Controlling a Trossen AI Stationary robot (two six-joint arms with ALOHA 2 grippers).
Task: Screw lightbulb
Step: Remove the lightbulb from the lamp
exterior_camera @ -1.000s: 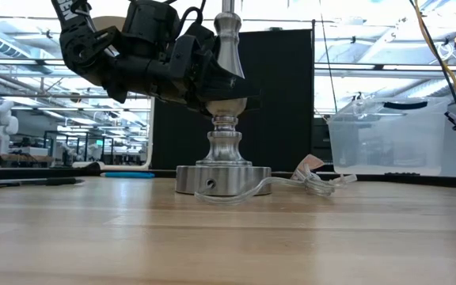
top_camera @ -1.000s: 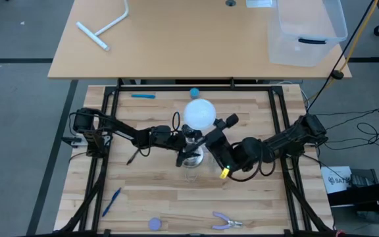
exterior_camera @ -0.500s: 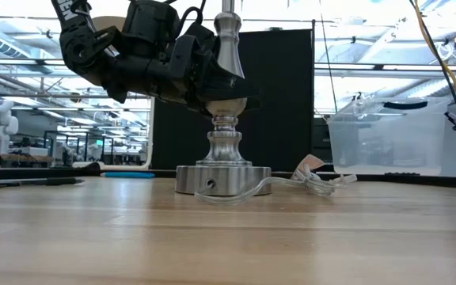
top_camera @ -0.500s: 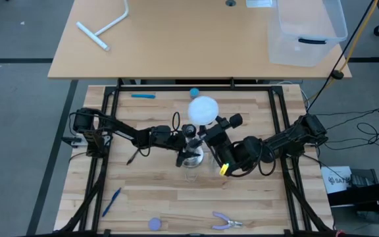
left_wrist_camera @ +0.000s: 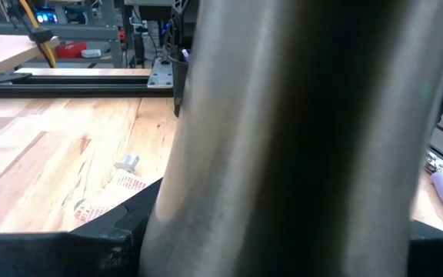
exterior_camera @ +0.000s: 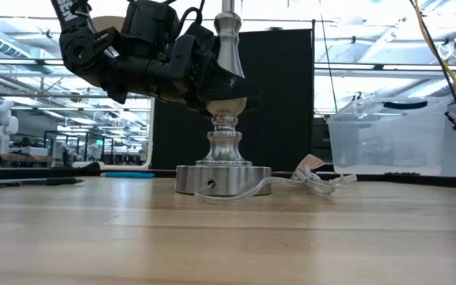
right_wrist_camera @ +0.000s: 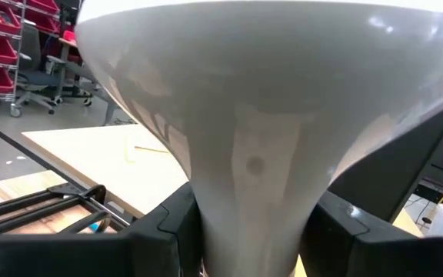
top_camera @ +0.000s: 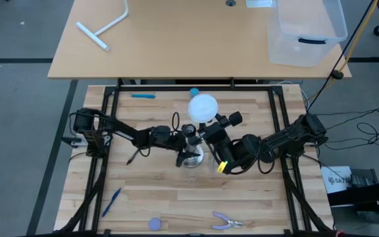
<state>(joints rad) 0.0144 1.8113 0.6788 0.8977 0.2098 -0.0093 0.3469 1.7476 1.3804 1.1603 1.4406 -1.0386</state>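
Note:
The silver stand (exterior_camera: 224, 176) rests by its round base on the table's middle; its black top (top_camera: 189, 130) shows in the high view. My left gripper (top_camera: 180, 139) is shut on its stem, which fills the left wrist view (left_wrist_camera: 298, 131). My right gripper (top_camera: 210, 133) is shut on the white lightbulb (top_camera: 202, 107), held high, just to the far right of the stand's top. The bulb stands with its globe up in the right wrist view (right_wrist_camera: 275, 92). The low view cuts off the bulb. My left gripper pinches the stand's stem (exterior_camera: 226, 95) between its two fingers, level, from the table's left side, above the turned collar. The stand is upright, its base on the table. My right gripper pinches the bulb's narrow tapering part (right_wrist_camera: 252, 208) below the globe, one finger (right_wrist_camera: 164, 231) on either side. The bulb is lifted clear, globe up; its screw neck is hidden below the fingers.
A small blue ball (top_camera: 194, 93) and a blue pen (top_camera: 143, 95) lie near the far edge. A clear power cord lies beside the stand's base. Another blue pen (top_camera: 112, 201), a purple disc (top_camera: 154, 224) and pliers (top_camera: 227, 222) lie near the front edge.
My right gripper has carried the lightbulb a little toward the table's far edge, and its arm has drawn slightly toward the stand. The bulb stays lifted with its globe up.

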